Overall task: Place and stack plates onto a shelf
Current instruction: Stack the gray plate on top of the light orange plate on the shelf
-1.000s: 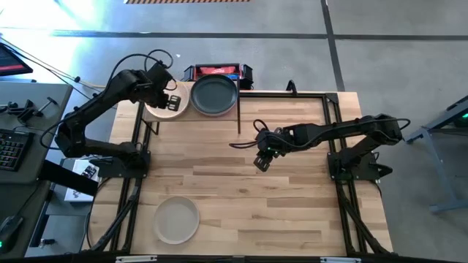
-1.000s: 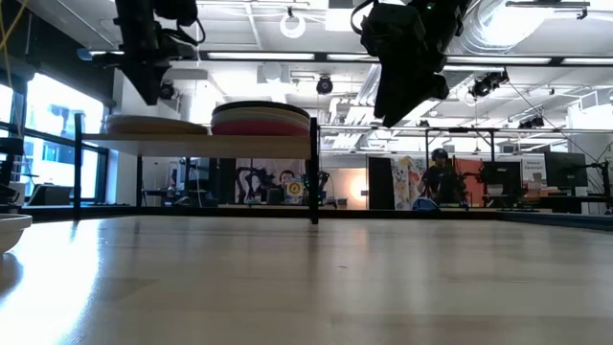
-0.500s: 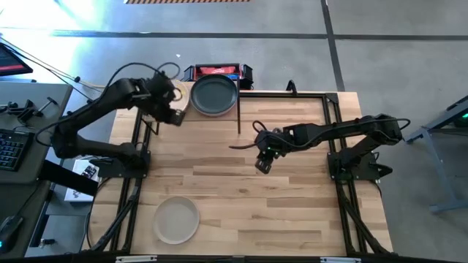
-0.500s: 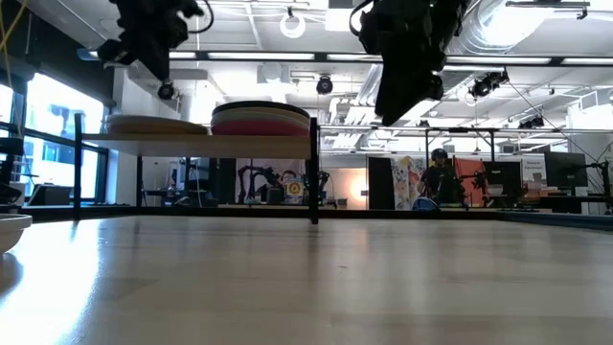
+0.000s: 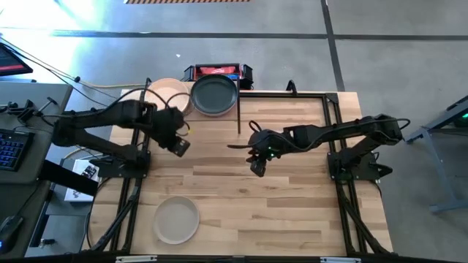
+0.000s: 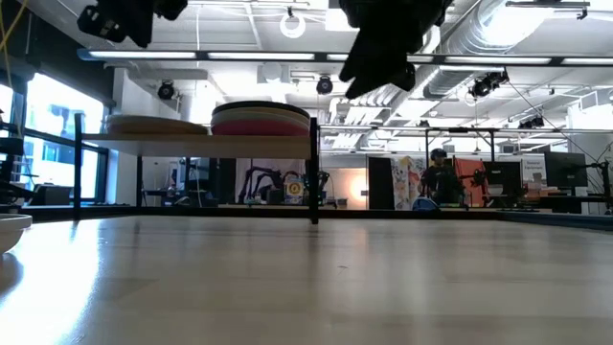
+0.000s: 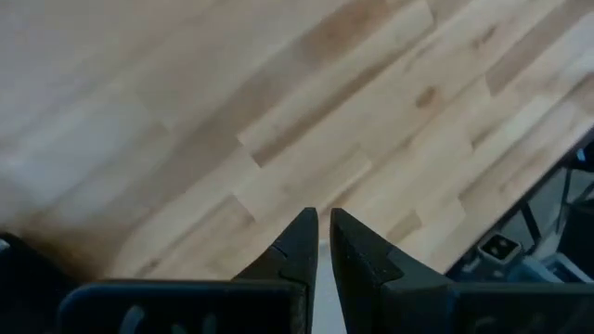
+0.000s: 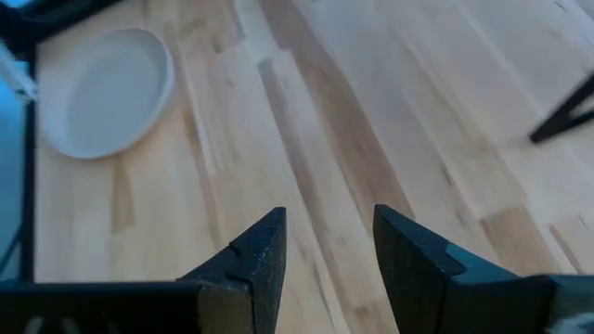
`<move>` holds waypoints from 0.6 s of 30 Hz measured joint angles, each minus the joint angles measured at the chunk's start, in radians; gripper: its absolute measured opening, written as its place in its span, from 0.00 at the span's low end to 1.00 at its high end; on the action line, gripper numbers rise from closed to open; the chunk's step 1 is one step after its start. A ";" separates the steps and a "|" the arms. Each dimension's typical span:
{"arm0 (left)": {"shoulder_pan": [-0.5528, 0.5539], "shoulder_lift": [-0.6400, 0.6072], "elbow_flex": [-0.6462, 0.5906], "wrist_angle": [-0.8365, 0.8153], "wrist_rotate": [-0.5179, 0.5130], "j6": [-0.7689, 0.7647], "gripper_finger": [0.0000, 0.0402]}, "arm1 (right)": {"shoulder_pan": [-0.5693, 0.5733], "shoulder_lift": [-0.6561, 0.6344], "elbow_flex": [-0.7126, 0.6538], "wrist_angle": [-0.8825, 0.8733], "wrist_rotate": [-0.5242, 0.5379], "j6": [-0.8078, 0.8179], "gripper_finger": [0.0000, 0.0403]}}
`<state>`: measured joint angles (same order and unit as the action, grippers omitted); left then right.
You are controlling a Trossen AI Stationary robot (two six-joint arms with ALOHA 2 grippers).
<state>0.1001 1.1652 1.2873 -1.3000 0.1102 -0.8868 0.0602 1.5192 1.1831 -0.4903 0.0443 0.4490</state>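
Light-wood shelf on thin black legs stands at the tabletop far edge, toward the left side.

Plates on shelf: peach plate at the shelf's left end; dark grey plate tops the stack at the right end. Low view: left pile is flatter; right stack is taller, w/ a magenta layer near the bottom. All lie flat, rims level. Round, so no long axis.

Loose plate: pale plate lies flat, hollow up, on the tabletop near the front-left corner, well apart from the shelf. Also seen in right wrist view.

Left gripper: over bare tabletop in front of the shelf's left end, clear of the shelf. Fingers nearly together, only a thin slit between tips, nothing held. Pale plate lies well toward the front edge from it; shelf plates near, behind it.

Right gripper: over tabletop centre, to the right of the shelf. Fingers spread apart, nothing between them, bare wood below. Pale plate well apart from it, toward front-left; dark grey plate toward far-left.
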 joint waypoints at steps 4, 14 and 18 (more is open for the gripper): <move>-0.095 0.000 0.000 0.009 -0.001 -0.083 0.05 | 0.014 0.000 0.000 0.038 -0.034 -0.005 0.35; -0.372 0.037 -0.001 0.016 -0.065 -0.288 0.05 | 0.040 0.000 0.000 0.063 -0.029 0.036 0.35; -0.436 0.071 -0.001 0.016 -0.091 -0.310 0.05 | 0.041 0.000 0.000 0.063 -0.029 0.042 0.35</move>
<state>-0.3359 1.2359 1.2861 -1.2841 0.0194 -1.1963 0.1009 1.5192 1.1831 -0.4276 0.0151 0.4912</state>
